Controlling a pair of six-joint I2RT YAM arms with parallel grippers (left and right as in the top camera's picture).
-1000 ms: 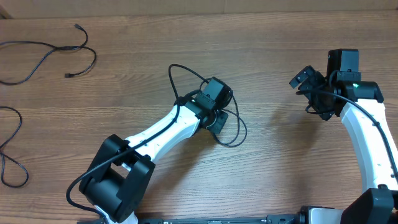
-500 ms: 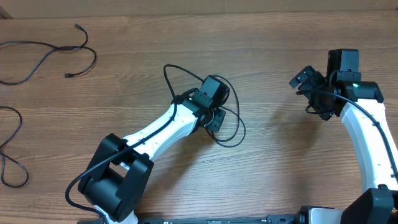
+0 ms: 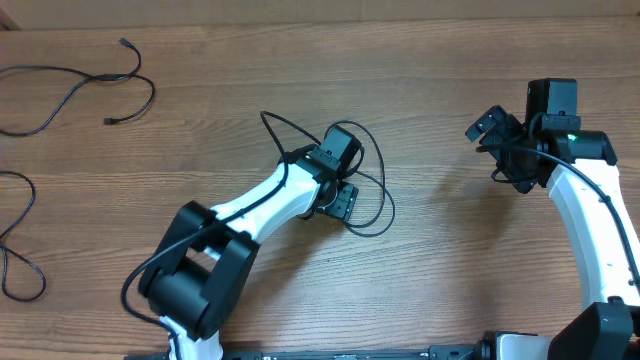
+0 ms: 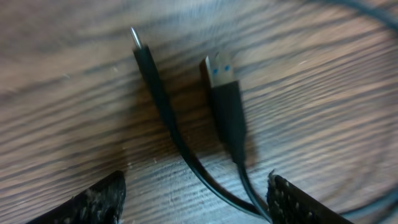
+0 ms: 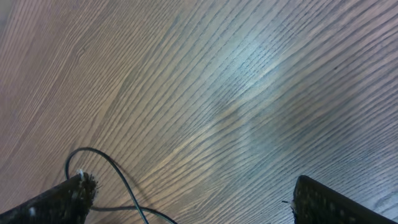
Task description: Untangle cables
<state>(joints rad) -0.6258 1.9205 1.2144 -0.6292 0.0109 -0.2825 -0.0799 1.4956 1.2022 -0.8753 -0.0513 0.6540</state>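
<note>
A black cable (image 3: 378,196) lies in loops at the table's middle, around my left gripper (image 3: 338,196). In the left wrist view its two ends rest side by side on the wood: a slim plug (image 4: 145,57) and a USB plug (image 4: 221,79) with a blue insert. My left gripper (image 4: 196,200) is open, its fingertips (image 4: 99,199) wide apart, with both strands running loose between them. My right gripper (image 3: 492,132) hovers at the right, well away from the loops. It is open with nothing between its fingertips (image 5: 333,202). A thin loop of cable (image 5: 107,163) shows in the right wrist view.
Two more black cables lie at the far left: one (image 3: 82,74) near the back left corner, another (image 3: 22,235) along the left edge. Bare wood separates the two arms.
My left gripper has opened and let go of the cable ends, which now lie on the table. The left arm shifted slightly left, nudging the loop. The right arm has not moved.
</note>
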